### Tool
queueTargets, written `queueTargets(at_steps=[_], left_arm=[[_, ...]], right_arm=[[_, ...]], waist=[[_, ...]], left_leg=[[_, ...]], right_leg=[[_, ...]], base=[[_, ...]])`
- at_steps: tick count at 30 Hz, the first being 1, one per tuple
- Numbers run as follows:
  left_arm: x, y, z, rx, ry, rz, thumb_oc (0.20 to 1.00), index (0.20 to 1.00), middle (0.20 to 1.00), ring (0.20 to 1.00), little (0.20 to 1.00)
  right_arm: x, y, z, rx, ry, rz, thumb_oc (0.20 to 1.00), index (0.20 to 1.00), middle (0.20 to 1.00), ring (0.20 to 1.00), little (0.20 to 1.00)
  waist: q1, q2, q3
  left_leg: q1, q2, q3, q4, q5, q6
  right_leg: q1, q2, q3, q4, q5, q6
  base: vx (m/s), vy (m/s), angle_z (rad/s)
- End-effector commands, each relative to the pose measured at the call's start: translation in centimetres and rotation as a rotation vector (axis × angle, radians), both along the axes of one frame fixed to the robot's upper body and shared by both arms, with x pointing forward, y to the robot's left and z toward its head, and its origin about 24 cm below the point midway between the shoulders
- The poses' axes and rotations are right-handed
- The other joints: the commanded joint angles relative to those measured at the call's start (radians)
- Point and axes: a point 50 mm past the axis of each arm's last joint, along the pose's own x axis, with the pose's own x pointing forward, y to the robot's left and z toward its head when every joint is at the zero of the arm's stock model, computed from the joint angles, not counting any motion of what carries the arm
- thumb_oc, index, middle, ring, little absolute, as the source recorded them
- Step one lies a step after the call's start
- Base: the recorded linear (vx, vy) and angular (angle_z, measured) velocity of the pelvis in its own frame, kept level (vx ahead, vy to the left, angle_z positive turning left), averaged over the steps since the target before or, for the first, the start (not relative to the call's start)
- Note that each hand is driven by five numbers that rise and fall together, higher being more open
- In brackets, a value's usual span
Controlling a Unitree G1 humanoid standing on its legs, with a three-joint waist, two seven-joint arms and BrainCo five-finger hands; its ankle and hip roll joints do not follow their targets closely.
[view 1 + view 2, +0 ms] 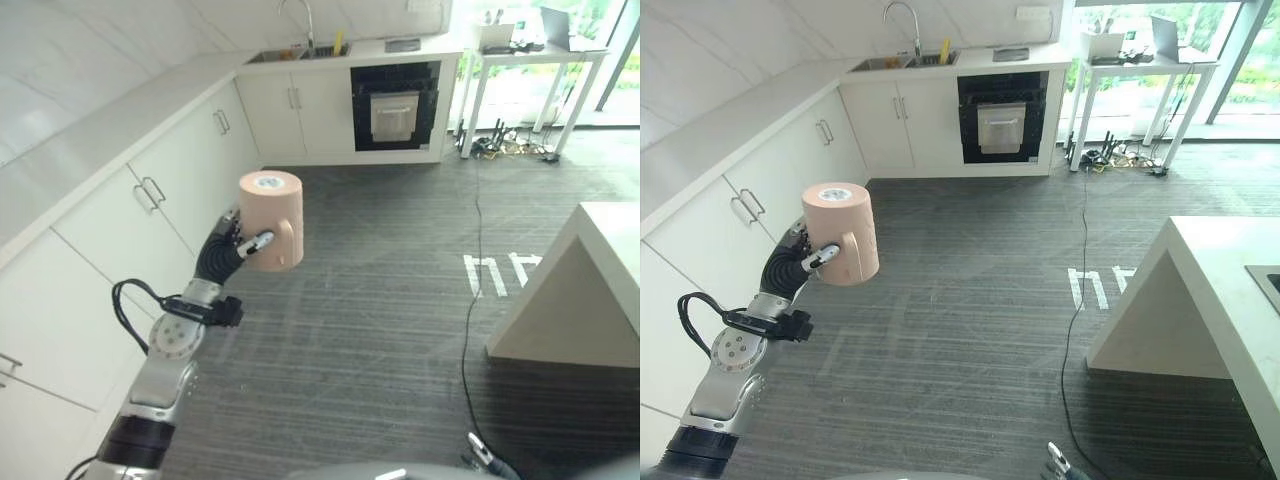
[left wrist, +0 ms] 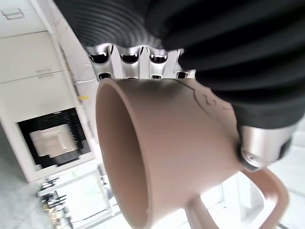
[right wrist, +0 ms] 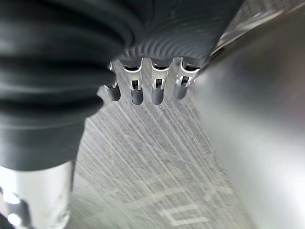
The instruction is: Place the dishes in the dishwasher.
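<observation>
The left hand point(image 1: 232, 252) sits left of centre in the left eye view, raised in front of the white cabinets point(image 1: 120, 225) on the frame's left, and it has a pink mug point(image 1: 271, 219) clamped between curled fingers and thumb. The mug is held upside down, its flat base with a pale ring turned up toward the camera and its handle on the side facing the lower right of the frame, the thumb lying across the wall close to that handle. In the left wrist view the mug's open mouth point(image 2: 121, 157) faces the frame's left, the fingers point(image 2: 128, 59) hook over the far wall and the thumb presses the near wall by the handle root. The mug looks like glazed ceramic: rigid, moderately weighty for its size, smooth enough to slip in metal fingers, and likely to chip or break if it drops on the dark striped floor point(image 1: 400, 300). The firm wrap round the body seems the safer grip; the thin handle loop would give less control. The dishwasher point(image 1: 394, 105), a dark opening under the counter, stands well apart at the upper centre of the frame. The right hand point(image 3: 143, 90) hangs over the floor with fingers straight and relaxed, carrying nothing.
</observation>
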Motion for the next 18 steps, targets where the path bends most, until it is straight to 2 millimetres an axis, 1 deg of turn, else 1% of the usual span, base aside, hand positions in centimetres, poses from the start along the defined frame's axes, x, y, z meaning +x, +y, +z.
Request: queueTargets(at_steps=[1, 5, 7, 9, 10, 12, 13, 14, 15, 16, 17, 18], left_arm=[[1.1, 0.2, 4.9, -0.057, -0.241, -0.005, 0.200, 0.200, 0.200, 0.200, 0.200], [1.1, 0.2, 4.7, -0.062, -0.233, 0.007, 0.200, 0.200, 0.200, 0.200, 0.200], [1.1, 0.3, 4.6, -0.065, -0.226, 0.017, 0.200, 0.200, 0.200, 0.200, 0.200], [1.1, 0.3, 4.5, -0.060, -0.223, 0.029, 0.200, 0.200, 0.200, 0.200, 0.200], [1.1, 0.4, 4.4, -0.057, -0.223, 0.041, 0.200, 0.200, 0.200, 0.200, 0.200], [1.1, 0.7, 4.4, -0.050, -0.238, 0.072, 0.200, 0.200, 0.200, 0.200, 0.200], [1.1, 0.8, 4.5, -0.048, -0.248, 0.082, 0.200, 0.200, 0.200, 0.200, 0.200], [1.1, 1.0, 4.6, -0.049, -0.260, 0.093, 0.200, 0.200, 0.200, 0.200, 0.200], [1.0, 1.2, 4.6, -0.051, -0.263, 0.099, 0.200, 0.200, 0.200, 0.200, 0.200], [0.9, 1.6, 4.6, -0.055, -0.267, 0.106, 0.200, 0.200, 0.200, 0.200, 0.200], [0.9, 2.0, 4.8, -0.054, -0.270, 0.104, 0.200, 0.200, 0.200, 0.200, 0.200], [0.9, 2.2, 4.9, -0.046, -0.270, 0.092, 0.200, 0.200, 0.200, 0.200, 0.200]], right_arm=[[-0.1, 1.2, -0.4, 0.039, 0.038, 0.016, 1.000, 1.000, 1.000, 1.000, 1.000], [-0.7, 1.8, -0.7, 0.053, 0.089, 0.036, 1.000, 1.000, 1.000, 1.000, 1.000], [-0.6, 1.8, -0.7, 0.046, 0.093, 0.032, 1.000, 1.000, 1.000, 1.000, 1.000], [-0.4, 1.7, -0.6, 0.043, 0.083, 0.026, 1.000, 1.000, 1.000, 1.000, 1.000], [-0.2, 1.4, -0.6, 0.031, 0.079, 0.040, 1.000, 1.000, 1.000, 1.000, 1.000], [0.7, 0.9, -0.3, 0.015, 0.053, 0.074, 1.000, 1.000, 1.000, 1.000, 1.000], [1.0, 0.7, -0.2, 0.011, 0.042, 0.085, 1.000, 1.000, 1.000, 1.000, 1.000], [1.5, 0.4, -0.1, 0.004, 0.025, 0.102, 1.000, 1.000, 1.000, 1.000, 1.000], [1.8, 0.2, 0.0, -0.002, 0.017, 0.107, 1.000, 1.000, 1.000, 1.000, 1.000], [2.0, 0.0, 0.2, -0.008, 0.009, 0.111, 1.000, 1.000, 1.000, 1.000, 1.000], [2.1, -0.3, 0.2, -0.009, 0.003, 0.106, 1.000, 1.000, 1.000, 1.000, 1.000], [2.1, -0.3, 0.3, 0.004, 0.003, 0.106, 1.000, 1.000, 1.000, 1.000, 1.000]], waist=[[-0.026, -0.050, 0.017], [-0.026, -0.049, 0.017], [-0.026, -0.050, 0.018], [-0.028, -0.052, 0.024], [-0.031, -0.055, 0.031], [-0.037, -0.069, 0.058], [-0.037, -0.074, 0.075], [-0.036, -0.080, 0.096], [-0.036, -0.079, 0.107], [-0.035, -0.077, 0.120], [-0.029, -0.062, 0.130], [-0.020, -0.048, 0.133]], left_leg=[[0.013, -0.046, 0.066, 0.014, -0.093, 0.040], [0.020, -0.038, 0.067, 0.015, -0.095, 0.039], [0.022, -0.034, 0.060, 0.024, -0.097, 0.039], [0.013, -0.029, 0.052, 0.062, -0.107, 0.037], [-0.001, -0.027, 0.051, 0.110, -0.120, 0.039], [-0.054, -0.040, 0.045, 0.263, -0.169, 0.062], [-0.093, -0.042, 0.041, 0.349, -0.164, 0.064], [-0.164, -0.038, 0.041, 0.485, -0.144, 0.064], [-0.200, -0.039, 0.038, 0.548, -0.133, 0.066], [-0.246, -0.044, 0.040, 0.610, -0.106, 0.063], [-0.291, -0.046, 0.044, 0.586, -0.052, 0.046], [-0.305, -0.037, 0.039, 0.484, 0.015, 0.017]], right_leg=[[0.025, 0.000, 0.019, 0.021, -0.082, -0.005], [0.026, 0.008, 0.019, 0.038, -0.097, -0.014], [0.025, 0.020, 0.029, 0.050, -0.109, -0.023], [0.018, 0.032, 0.044, 0.072, -0.121, -0.036], [0.009, 0.040, 0.056, 0.096, -0.131, -0.046], [-0.022, 0.046, 0.088, 0.179, -0.159, -0.070], [-0.033, 0.048, 0.103, 0.207, -0.168, -0.081], [-0.044, 0.053, 0.124, 0.241, -0.178, -0.094], [-0.051, 0.058, 0.140, 0.258, -0.181, -0.100], [-0.049, 0.075, 0.165, 0.267, -0.181, -0.109], [-0.032, 0.101, 0.180, 0.261, -0.187, -0.109], [-0.006, 0.119, 0.182, 0.247, -0.200, -0.104]], base=[[0.02, -0.032, -0.04], [0.04, -0.088, -0.03], [0.05, -0.154, 0.01], [0.04, -0.142, -0.02], [0.03, -0.132, -0.06], [0.02, -0.130, -0.12], [0.01, -0.136, -0.18], [0.01, -0.112, -0.18], [0.05, -0.104, -0.13], [0.13, -0.039, 0.10], [0.26, 0.036, 0.13], [0.32, 0.109, 0.23]])
